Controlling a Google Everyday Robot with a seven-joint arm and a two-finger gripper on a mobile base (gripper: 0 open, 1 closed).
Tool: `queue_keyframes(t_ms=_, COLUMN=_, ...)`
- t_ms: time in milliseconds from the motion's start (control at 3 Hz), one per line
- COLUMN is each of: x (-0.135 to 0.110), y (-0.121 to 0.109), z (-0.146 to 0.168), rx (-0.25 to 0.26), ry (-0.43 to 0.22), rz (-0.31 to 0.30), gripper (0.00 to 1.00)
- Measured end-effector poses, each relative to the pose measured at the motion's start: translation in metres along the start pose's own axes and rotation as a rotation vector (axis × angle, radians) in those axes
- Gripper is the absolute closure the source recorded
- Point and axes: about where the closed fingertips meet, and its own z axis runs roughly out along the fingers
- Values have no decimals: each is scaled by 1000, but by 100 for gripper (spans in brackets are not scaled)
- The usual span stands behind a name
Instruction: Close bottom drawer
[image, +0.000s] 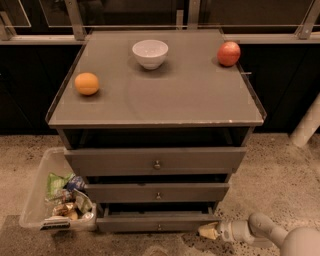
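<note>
You can read no text, label or number here; the packets (66, 196) in the bin (35, 200) show none legibly. The claw (208, 231) lies beside the bottom drawer (150, 223) front's right end.

One cam, high & in front of the grey cabinet (200, 192), tilted down at its worktop (175, 95) & drawer fronts (115, 161), mid-range; gripper (207, 231) low, just right of cabinet's base.

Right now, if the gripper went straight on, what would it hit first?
Likely the right end of the bottom drawer; the gripper sits just right of it, though depth is unclear.
</note>
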Motion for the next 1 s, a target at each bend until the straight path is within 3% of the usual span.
queue_keyframes(t_ms=333, x=0, y=0, z=1, rx=-1, ry=0, rz=2, gripper=100)
queue_keyframes(t_ms=1000, x=-12, y=-22, z=18, rx=24, ry=-3, rz=-24, gripper=100)
